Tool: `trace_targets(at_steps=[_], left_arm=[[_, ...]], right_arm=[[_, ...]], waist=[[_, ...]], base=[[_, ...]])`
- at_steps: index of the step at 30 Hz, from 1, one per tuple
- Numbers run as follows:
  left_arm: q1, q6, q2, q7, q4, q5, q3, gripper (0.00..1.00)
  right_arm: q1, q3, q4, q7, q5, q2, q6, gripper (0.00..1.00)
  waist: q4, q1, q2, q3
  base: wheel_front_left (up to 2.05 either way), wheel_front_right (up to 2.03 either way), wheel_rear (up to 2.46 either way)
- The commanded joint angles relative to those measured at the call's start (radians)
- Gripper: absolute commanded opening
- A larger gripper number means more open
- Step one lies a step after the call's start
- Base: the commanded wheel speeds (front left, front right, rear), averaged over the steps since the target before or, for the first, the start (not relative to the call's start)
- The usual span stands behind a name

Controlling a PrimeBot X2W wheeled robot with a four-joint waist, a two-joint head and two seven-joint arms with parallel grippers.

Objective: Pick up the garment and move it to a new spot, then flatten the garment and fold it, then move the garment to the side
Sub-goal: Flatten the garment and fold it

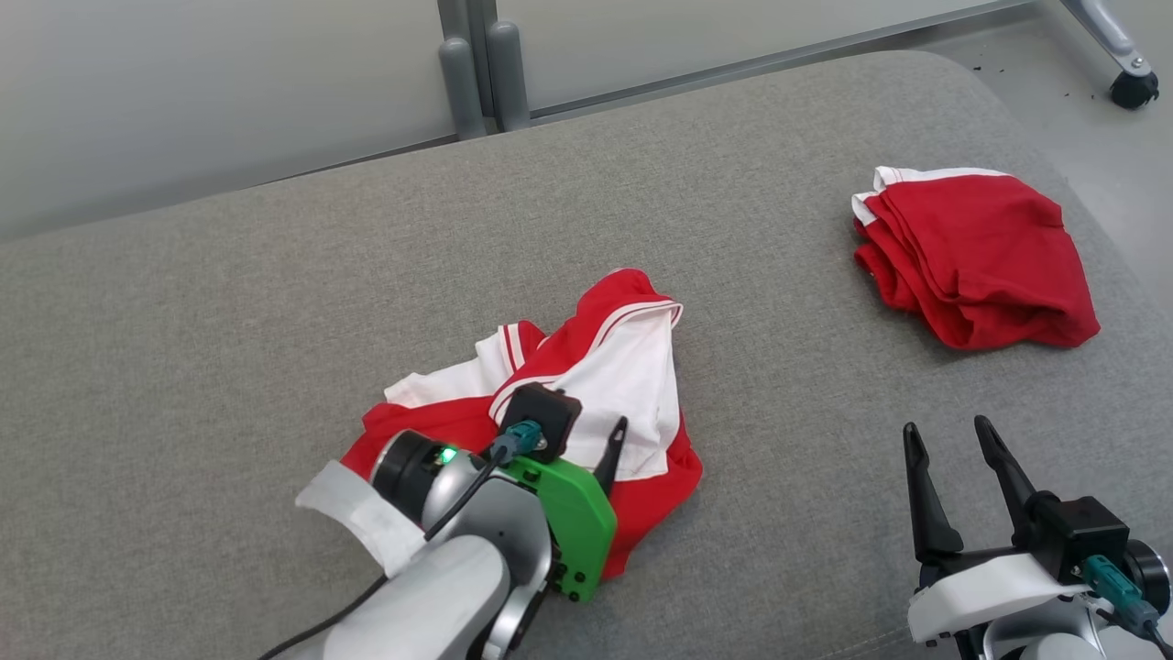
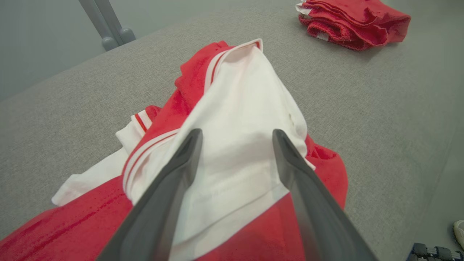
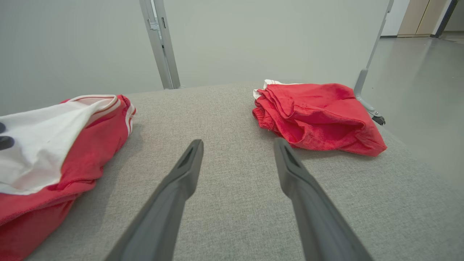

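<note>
Left gripper is hovering spread over the crumpled garment near the cushion's front edge; right gripper is idling spread, empty. Risk: pinching stacked layers is likely leaving it bunched when flattening.

garment on cushion, second garment rightward

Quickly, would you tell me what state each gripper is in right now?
Left gripper: open, fingers spread over the red and white garment, holding nothing.
Right gripper: open, empty, over the grey cushion.
</note>
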Motion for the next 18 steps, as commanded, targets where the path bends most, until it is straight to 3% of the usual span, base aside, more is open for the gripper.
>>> trace_targets(at_steps=[1, 6, 13, 14, 15, 16, 18], left_arm=[[-0.015, 0.011, 0.03, 0.016, -0.008, 0.017, 0.0, 1.0], [-0.02, 0.034, 0.091, 0.053, -0.03, 0.031, 0.005, 1.0], [-0.019, 0.044, 0.109, 0.076, -0.048, 0.013, 0.012, 1.0], [-0.014, 0.037, 0.11, 0.087, -0.048, 0.009, 0.006, 0.82], [-0.011, 0.033, 0.111, 0.096, -0.05, 0.003, 0.003, 0.48], [-0.008, 0.025, 0.108, 0.106, -0.053, -0.006, 0.0, 0.01], [-0.012, 0.006, 0.106, 0.117, -0.064, -0.014, -0.007, 0.0]], right_arm=[[0.016, 0.0, -0.001, -0.003, -0.002, -0.001, -0.001, 1.0], [0.017, 0.002, 0.001, -0.003, 0.001, -0.001, -0.001, 1.0], [0.007, 0.006, 0.007, -0.003, 0.009, -0.001, -0.001, 1.0], [0.004, 0.006, 0.008, -0.003, 0.012, -0.001, -0.001, 1.0], [0.001, 0.006, 0.009, -0.003, 0.012, -0.002, -0.001, 1.0], [0.0, 0.003, 0.01, -0.003, 0.014, -0.001, -0.001, 1.0], [0.0, 0.002, 0.012, -0.003, 0.019, -0.001, -0.001, 1.0]], waist=[[0.002, 0.0, 0.0111, 0.0], [0.003, 0.0, 0.0111, 0.009], [-0.006, 0.0, 0.0111, 0.015], [-0.01, 0.0, 0.0111, 0.017], [-0.013, 0.0, 0.0111, 0.019], [-0.016, 0.0, 0.0111, 0.021], [-0.021, 0.0, 0.0111, 0.021]], base=[[0.0, 0.0, 0.0], [0.0, 0.0, 0.0], [0.0, 0.0, 0.0], [0.0, 0.0, 0.0], [0.0, 0.0, 0.0], [0.0, 0.0, 0.0], [0.0, 0.0, 0.0]])
